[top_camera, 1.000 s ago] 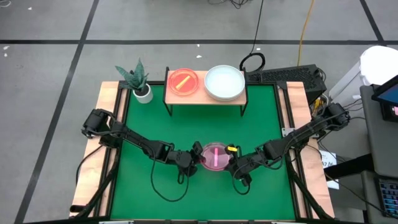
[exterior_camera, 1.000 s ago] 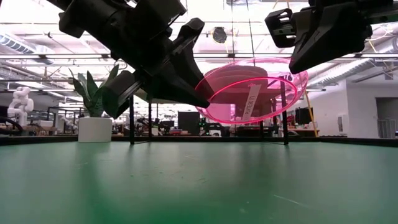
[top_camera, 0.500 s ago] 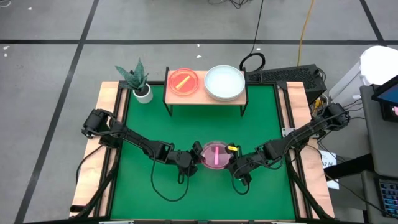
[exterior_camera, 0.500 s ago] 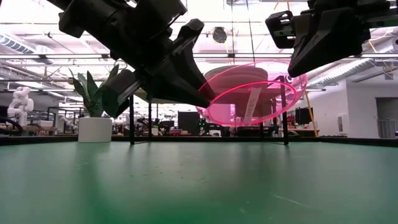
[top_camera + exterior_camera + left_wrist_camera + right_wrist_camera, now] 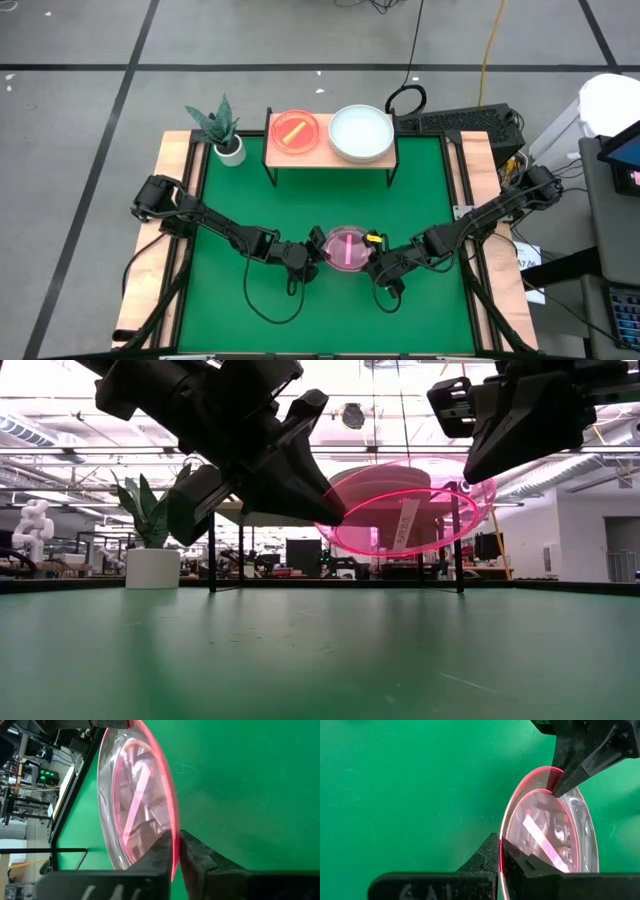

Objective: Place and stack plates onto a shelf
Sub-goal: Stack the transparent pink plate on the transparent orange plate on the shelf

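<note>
While lifted, plate (image 5: 346, 249) above mat (image 5: 240, 190)

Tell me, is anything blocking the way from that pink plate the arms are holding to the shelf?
Nothing visible. The pink plate is held above bare green mat, which is all that lies before the shelf.

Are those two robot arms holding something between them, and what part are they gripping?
Yes: a translucent pink plate, lifted clear of the green mat. The left gripper and right gripper each pinch its rim, on opposite sides, with their jaws shut on it.
</note>
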`<action>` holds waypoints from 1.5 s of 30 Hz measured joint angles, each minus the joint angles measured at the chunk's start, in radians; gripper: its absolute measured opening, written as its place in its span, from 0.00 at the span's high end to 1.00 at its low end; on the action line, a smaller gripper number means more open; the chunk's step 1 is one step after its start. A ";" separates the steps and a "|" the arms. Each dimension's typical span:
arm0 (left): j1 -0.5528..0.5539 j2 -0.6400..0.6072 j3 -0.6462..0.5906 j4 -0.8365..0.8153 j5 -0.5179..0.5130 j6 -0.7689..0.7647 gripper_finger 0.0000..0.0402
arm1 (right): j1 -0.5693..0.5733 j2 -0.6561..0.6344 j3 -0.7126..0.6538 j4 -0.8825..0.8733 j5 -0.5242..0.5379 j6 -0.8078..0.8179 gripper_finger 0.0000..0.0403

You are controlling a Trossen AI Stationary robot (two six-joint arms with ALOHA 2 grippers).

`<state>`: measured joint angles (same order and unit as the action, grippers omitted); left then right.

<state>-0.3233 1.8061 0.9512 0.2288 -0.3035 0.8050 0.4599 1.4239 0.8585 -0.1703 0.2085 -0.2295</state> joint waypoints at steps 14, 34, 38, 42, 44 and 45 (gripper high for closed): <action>-0.005 0.000 0.000 -0.002 0.000 0.001 0.98 | 0.000 0.000 0.000 0.029 0.029 -0.018 0.96; -0.011 -0.011 0.001 -0.005 -0.085 0.056 0.98 | 0.000 -0.074 0.000 0.207 0.024 0.304 0.65; -0.015 -0.059 0.001 -0.017 -0.137 0.118 0.98 | 0.000 -0.168 0.000 0.205 0.026 0.323 0.64; 0.001 -0.130 0.001 -0.042 -0.146 0.155 0.98 | 0.015 -0.255 0.000 0.201 0.042 0.339 0.64; 0.012 -0.179 0.001 -0.069 -0.152 0.167 0.98 | 0.035 -0.280 0.000 0.188 0.084 0.340 0.64; 0.020 -0.201 0.001 -0.076 -0.154 0.171 0.98 | 0.046 -0.288 0.000 0.183 0.108 0.337 0.64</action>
<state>-0.3028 1.6048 0.9520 0.1523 -0.4573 0.9756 0.5055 1.1355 0.8589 0.0125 0.3168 0.1076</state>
